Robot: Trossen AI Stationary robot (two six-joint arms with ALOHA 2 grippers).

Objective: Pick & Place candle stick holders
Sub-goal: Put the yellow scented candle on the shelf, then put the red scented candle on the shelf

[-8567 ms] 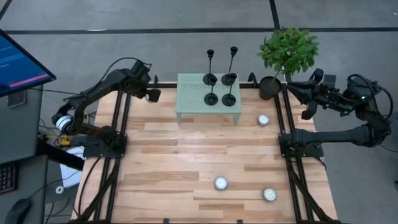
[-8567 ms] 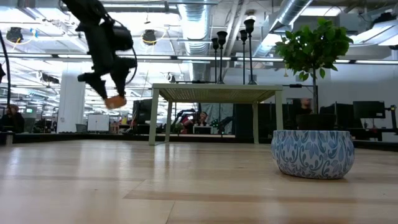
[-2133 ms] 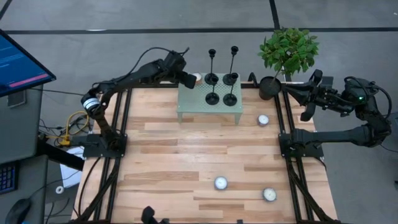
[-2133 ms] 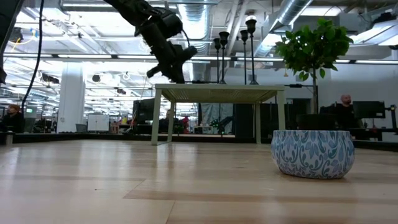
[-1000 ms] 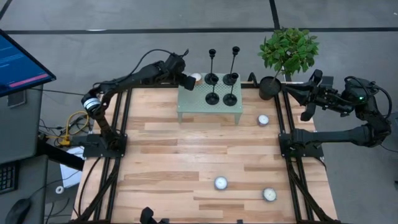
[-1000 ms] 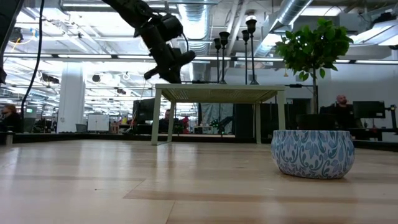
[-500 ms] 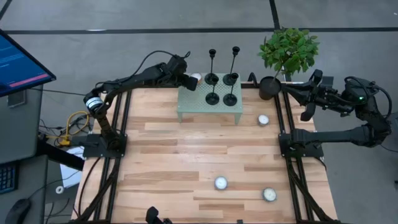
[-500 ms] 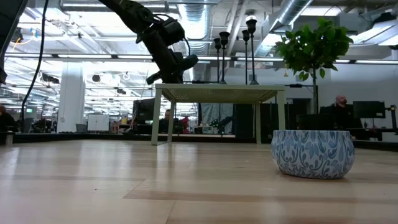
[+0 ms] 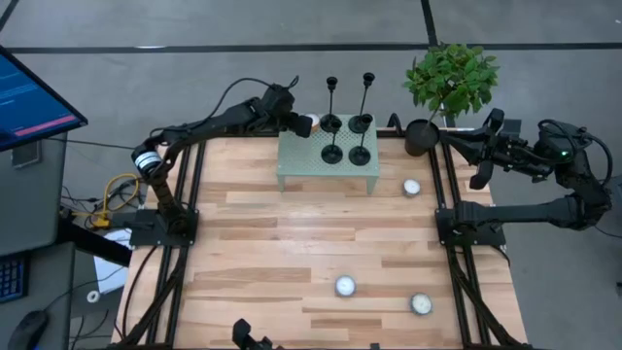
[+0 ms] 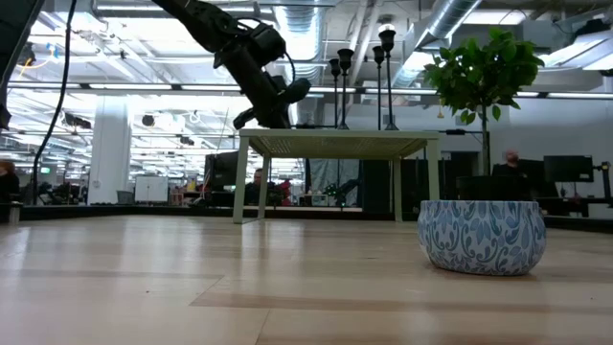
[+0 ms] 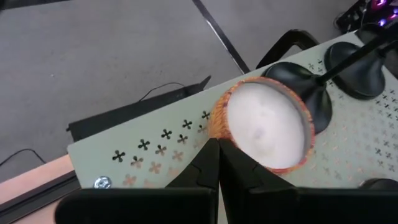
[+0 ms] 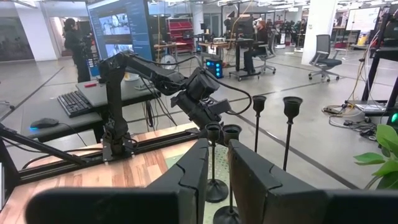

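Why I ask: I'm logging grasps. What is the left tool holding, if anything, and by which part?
The left tool holds nothing; its shut tips are beside a small orange-cased white candle at the green table corner. The right tool holds nothing.

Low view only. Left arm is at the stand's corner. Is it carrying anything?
Observer: No. In the left wrist view, the left gripper has its jaws shut on nothing, just short of an orange-rimmed white candle.
Operator: Where on the stand?
Observer: In the high view it is at the rear left corner of the stand, right beside the base of the rear-left holder.
Operator: Right arm?
Observer: The right gripper hangs by the plant pot, holding nothing.
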